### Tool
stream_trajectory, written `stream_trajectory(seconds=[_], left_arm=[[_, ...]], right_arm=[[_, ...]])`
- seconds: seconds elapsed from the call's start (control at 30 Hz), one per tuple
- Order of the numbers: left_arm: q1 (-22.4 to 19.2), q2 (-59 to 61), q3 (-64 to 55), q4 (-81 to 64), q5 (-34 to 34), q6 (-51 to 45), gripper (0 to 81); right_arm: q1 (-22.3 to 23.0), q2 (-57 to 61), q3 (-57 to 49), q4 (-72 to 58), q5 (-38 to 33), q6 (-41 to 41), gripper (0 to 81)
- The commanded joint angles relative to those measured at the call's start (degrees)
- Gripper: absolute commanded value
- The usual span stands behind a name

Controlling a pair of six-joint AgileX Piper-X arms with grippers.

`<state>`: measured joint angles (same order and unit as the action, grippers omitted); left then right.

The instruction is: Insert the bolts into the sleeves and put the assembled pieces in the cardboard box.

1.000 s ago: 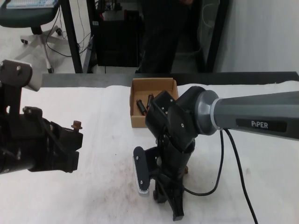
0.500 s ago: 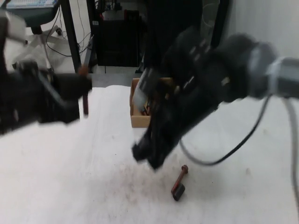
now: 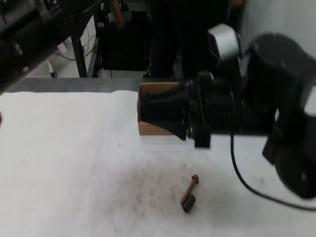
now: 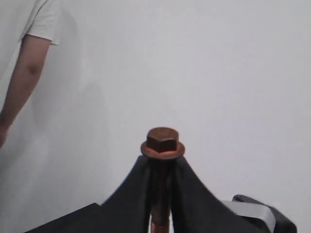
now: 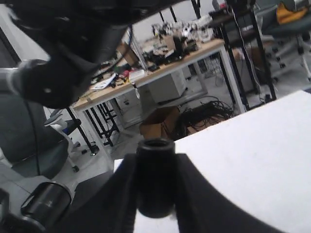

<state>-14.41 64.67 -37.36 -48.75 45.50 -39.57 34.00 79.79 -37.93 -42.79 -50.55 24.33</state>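
The bolt (image 4: 163, 144) is up off the table, clamped by its shank in the left hand (image 4: 162, 166). Its copper hex head stands just past the fingertips, and the threaded end sticks out free below the fingers. The black sleeve (image 5: 155, 194) is likewise in the air, pinched across its body by the right hand (image 5: 155, 162), with its open mouth clear of the fingertips.

One assembled piece (image 3: 189, 193) lies on the white table (image 3: 74, 173), near the front and well apart from the cardboard box (image 3: 150, 129). An arm (image 3: 212, 108) stands in front of the box and hides most of it.

The step in hand looks like mating bolt and sleeve in mid-air, and alignment is the main hazard. If the two axes meet at a slant, the thread would catch on the sleeve's rim and either part could twist in its grip or drop. The bolt's threaded end is free, so the thread has a good length exposed to enter. The piece lying loose could also be knocked by a low arm.
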Motion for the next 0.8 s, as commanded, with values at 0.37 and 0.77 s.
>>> stream_trajectory(seconds=[0.37,0.77], left_arm=[[0.0,9.4,-0.3,-12.5,21.8,-14.0,0.3],[-3.7,9.4,-2.2,-11.5,21.1,-8.8,0.3]], right_arm=[[0.1,-0.6,1.7,-10.2,1.2,1.0,0.8],[0.1,-0.6,1.7,-2.9,2.2,-3.6,0.8]])
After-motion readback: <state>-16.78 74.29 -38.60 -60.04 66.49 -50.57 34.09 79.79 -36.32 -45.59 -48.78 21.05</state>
